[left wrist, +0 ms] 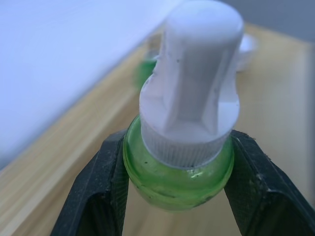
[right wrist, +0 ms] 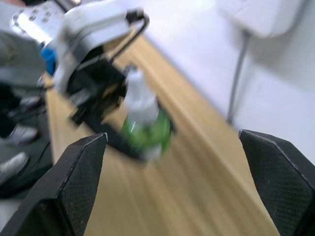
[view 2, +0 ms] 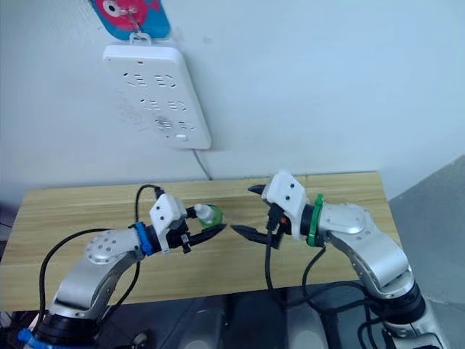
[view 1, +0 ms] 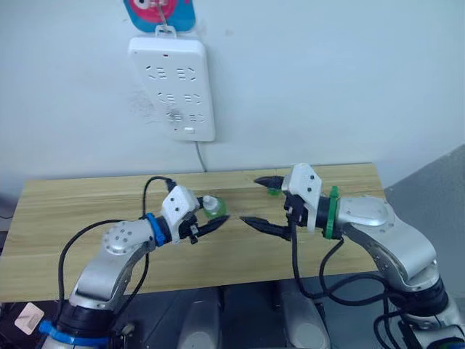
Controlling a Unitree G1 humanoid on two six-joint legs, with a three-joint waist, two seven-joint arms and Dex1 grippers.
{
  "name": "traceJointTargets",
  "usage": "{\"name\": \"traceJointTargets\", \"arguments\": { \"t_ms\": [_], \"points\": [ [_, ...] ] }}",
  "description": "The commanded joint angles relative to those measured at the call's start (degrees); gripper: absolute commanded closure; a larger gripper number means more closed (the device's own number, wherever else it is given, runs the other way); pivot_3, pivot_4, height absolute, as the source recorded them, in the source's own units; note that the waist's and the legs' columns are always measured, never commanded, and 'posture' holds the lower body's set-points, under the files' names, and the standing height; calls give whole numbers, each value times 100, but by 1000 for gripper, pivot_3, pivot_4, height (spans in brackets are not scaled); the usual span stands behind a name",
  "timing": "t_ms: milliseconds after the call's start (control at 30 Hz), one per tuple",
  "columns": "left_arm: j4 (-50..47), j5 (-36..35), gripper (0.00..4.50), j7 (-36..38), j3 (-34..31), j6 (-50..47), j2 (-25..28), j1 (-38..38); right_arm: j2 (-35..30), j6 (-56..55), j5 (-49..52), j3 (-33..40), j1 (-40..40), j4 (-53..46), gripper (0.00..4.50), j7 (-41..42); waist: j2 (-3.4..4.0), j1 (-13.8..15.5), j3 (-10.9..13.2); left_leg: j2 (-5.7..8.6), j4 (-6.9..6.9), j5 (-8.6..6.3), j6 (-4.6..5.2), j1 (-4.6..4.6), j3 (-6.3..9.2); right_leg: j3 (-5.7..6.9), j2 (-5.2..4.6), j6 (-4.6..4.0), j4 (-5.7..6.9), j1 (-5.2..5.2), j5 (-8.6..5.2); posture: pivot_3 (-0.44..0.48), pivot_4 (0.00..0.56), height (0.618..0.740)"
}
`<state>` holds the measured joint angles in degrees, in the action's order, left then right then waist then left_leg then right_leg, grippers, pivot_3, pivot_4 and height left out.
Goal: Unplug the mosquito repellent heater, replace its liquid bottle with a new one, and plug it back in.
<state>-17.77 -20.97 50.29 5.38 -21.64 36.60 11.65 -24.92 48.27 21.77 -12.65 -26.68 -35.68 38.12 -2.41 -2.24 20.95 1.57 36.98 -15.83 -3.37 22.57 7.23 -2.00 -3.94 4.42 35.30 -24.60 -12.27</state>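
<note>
If squeezed only across its round green belly, as seen from the left eye, could squirt out sideways: liquid bottle (view 1: pixel 213 206) sits between the fingers of the left tool (view 1: pixel 216 218), which grips it. Stands near upright, long axis tilted a little, white cap uppermost and leaning back toward that tool's wrist. Its base hangs clear of the surface (view 1: pixel 87 203). Faces the right tool (view 1: pixel 251 200), spread wide and empty, fingertips near the bottle but apart from it. Shows a small green thing (view 1: pixel 273 191) just behind that tool's upper finger, too hidden to name. Hangs a power strip (view 1: pixel 174 87) on the wall well beyond both tools, nothing plugged into it.

From the left wrist, confirms the risk: black fingers (left wrist: pixel 98 191) press on smooth curved glass or plastic below the cap (left wrist: pixel 197 78), so little flat contact. Blurs a white shape beyond the bottle; possibly the heater, cannot say.

From the right wrist, puts the bottle straight ahead between the parted fingers. Risks knocking it loose or twisting it in the left grip if closed off-centre or on the cap alone.
</note>
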Motion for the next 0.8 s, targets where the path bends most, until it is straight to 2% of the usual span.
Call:
{"name": "traceJointTargets", "arguments": {
  "t_ms": [33, 100, 400, 467, 533, 733, 767, 800],
  "points": [
    [-38, -131, 2245, 292, 144, -269, 73, 398, 278, 196, 101, -175, -128, -122, 0, -303, 1, -25, -78, 0, 1, 3, -5, 12, -2, 5, 1, -5, 0, -11, 4, -116, 268, 740],
    [62, -81, 2245, 385, 219, -291, 74, 578, 424, 217, 53, -273, -186, -36, 0, -415, -3, -31, -118, 12, 2, 20, -33, 44, -8, 8, 2, -25, 7, -51, 18, -117, 257, 740],
    [429, 72, 2245, 503, 289, -125, -67, 910, 781, 65, -212, -676, -325, 357, 0, -749, -6, -65, -189, 14, 1, 22, -35, 48, -18, 1, 2, -29, 21, -69, 20, -111, 229, 740],
    [434, 59, 2245, 512, 262, -150, -69, 954, 749, -30, -343, -785, -329, 439, 367, -770, -2, -67, -213, 14, 2, 22, -36, 48, -19, 0, 2, -30, 23, -70, 21, -107, 225, 740],
    [413, 32, 2245, 513, 245, -183, -70, 987, 721, -122, -432, -856, -328, 513, 935, -756, -4, -72, -240, 16, 3, 22, -35, 48, -22, -3, 1, -30, 26, -71, 21, -103, 222, 740],
    [299, -38, 2245, 519, 206, -250, -58, 1034, 710, -399, -622, -978, -328, 661, 3230, -722, -10, -77, -262, 18, 11, 23, -35, 46, -30, -15, 1, -31, 57, -80, 21, -97, 212, 740],
    [289, -47, 2245, 525, 198, -248, -58, 1032, 716, -423, -632, -977, -331, 670, 3439, -715, -10, -78, -269, 18, 12, 24, -36, 45, -30, -15, 1, -31, 61, -80, 21, -97, 212, 740],
    [285, -53, 2246, 529, 194, -248, -59, 1032, 721, -443, -641, -974, -330, 680, 3438, -705, -10, -79, -276, 18, 13, 25, -37, 45, -30, -15, 2, -31, 65, -80, 21, -97, 211, 740]
  ]
}}
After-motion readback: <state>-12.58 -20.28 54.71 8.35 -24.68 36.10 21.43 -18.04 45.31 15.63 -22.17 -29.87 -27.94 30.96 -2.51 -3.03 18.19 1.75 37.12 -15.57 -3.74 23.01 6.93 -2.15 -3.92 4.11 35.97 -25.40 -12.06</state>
